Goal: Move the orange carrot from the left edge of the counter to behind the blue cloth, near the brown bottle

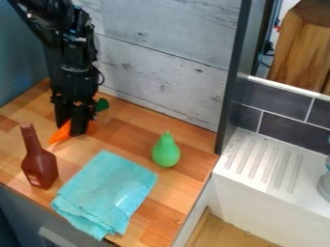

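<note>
the black gripper [71,129] hangs down at the back left of the bench [190,188], right over an orange carrot [61,133], whose green top [103,104] pokes out on the far side. how far the gripper is open, and whether it has hold of the carrot, i cannot tell, since its own dark body hides the middle. the carrot lies aslant, tip towards the front left; being over its middle probably suits the gripper, as the weight would sit fairly even on both sides. a brown bottle [40,169] stands upright near the front edge, its flat base likely keeping it steady. beside it a turquoise cloth [109,190] lies folded and flat, which should keep it from sliding about, one corner reaching the bench's front edge. the green pear [166,152] sits upright, narrow end up, apart from the cloth, its broad bottom probably what lets it stand. a white ridged drainer [258,161] is off to the right.
</note>
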Robot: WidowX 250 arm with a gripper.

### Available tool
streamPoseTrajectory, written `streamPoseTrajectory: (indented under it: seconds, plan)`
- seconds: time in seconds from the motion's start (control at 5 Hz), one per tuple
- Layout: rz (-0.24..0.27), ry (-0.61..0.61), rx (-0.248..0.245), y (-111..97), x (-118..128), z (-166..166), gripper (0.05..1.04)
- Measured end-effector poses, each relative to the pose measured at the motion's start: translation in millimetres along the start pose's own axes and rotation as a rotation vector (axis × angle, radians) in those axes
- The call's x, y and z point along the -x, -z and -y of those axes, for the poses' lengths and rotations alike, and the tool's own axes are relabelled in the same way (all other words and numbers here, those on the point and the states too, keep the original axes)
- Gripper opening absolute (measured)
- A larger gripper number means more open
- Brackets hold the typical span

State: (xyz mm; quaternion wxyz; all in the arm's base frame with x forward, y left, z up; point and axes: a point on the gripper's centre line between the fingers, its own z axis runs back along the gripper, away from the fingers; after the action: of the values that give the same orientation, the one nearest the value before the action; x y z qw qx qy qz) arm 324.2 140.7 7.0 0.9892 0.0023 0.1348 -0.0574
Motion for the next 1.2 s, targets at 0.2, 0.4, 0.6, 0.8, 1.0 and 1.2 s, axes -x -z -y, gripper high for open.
streamPoseTrajectory:
  seconds: [0.2,0.4,0.6,0.8,1.0,1.2]
  plan:
    - [0.013,-0.014,0.011,-1.4,4.7,4.2,0.867]
    - [0.151,-0.049,0.025,-44.3,6.1,4.5,1.014]
    - [0.227,-0.069,0.053,-79.8,13.9,-4.7,1.01]
    - [0.296,-0.02,0.036,-114.2,31.9,2.5,1.007]
    - [0.291,0.034,0.035,-122.0,65.0,22.5,1.004]
    - [0.283,0.126,0.012,-127.5,88.9,48.9,1.003]
